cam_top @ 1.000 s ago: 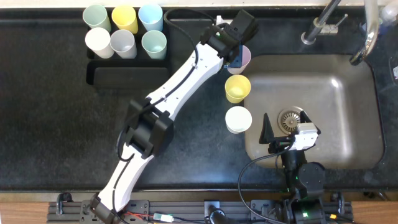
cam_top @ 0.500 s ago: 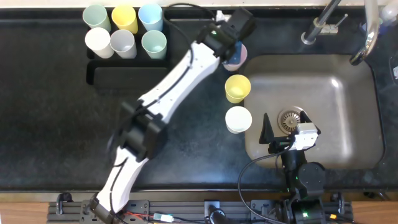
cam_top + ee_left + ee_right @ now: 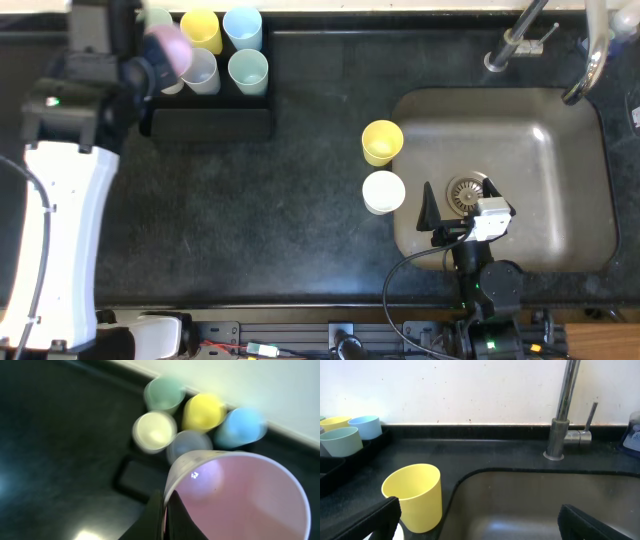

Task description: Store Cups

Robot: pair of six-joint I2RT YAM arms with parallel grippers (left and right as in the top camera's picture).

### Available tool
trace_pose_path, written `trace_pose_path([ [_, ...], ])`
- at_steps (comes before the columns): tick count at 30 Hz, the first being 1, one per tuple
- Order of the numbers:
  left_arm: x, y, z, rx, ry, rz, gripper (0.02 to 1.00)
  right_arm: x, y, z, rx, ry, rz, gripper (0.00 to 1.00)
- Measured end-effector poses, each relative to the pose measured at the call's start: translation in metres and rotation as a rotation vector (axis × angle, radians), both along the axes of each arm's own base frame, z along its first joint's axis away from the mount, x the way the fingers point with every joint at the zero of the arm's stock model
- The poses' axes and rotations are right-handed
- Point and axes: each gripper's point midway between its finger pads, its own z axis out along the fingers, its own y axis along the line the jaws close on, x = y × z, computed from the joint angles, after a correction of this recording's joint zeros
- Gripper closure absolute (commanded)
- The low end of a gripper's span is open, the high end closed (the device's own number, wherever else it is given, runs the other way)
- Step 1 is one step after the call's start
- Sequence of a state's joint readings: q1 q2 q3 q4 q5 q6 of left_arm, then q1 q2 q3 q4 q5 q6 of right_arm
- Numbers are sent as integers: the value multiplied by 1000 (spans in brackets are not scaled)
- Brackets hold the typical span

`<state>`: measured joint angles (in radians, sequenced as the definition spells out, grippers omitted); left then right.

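We see the left tool [image 3: 165,519] clamped on the wall of the pink cup [image 3: 240,500] — one finger inside the rim, the other outside. The cup is held in the air, mouth up, above the left end of the black tray [image 3: 212,122], which lies at the far left of the worktop [image 3: 300,220].

In the left wrist view the grey cup [image 3: 187,446] sits just beneath the pink cup's rim, with the cream cup [image 3: 155,432] beside it. The green cup [image 3: 165,391], stored yellow cup [image 3: 202,410] and blue cup [image 3: 240,427] fill the row behind, against the wall. A teal cup [image 3: 247,70] stands in the tray next to the grey one, at the right end of the nearer row. All of these stand upright, mouths up.

Two more cups stand on the worktop, well apart from the tray — the loose yellow cup [image 3: 381,141] and the loose white cup [image 3: 383,191]. Both are just beside the left edge of the sink [image 3: 560,150], the white one nearer the arms' bases.

The right tool [image 3: 479,506] is over the sink near that same edge, its fingers spread wide apart and holding nothing. In the right wrist view the loose yellow cup stands near one of them. The tap [image 3: 515,40] rises behind the sink at the back wall.
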<state>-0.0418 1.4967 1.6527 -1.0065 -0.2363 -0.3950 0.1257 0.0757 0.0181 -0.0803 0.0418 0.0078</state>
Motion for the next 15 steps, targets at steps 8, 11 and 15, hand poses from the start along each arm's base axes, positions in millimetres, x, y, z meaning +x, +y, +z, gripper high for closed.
trace_pose_path([
  [8, -15, 56, -67, -6, 190, 41, 985, 0, 0, 0, 0, 0, 0, 3],
  [11, -14, 61, -86, -3, 231, 19, 985, 0, 0, 0, 0, 0, 0, 5],
  [15, -3, 60, -112, 3, 279, -26, 985, 0, 0, 0, 0, 0, 0, 3],
])
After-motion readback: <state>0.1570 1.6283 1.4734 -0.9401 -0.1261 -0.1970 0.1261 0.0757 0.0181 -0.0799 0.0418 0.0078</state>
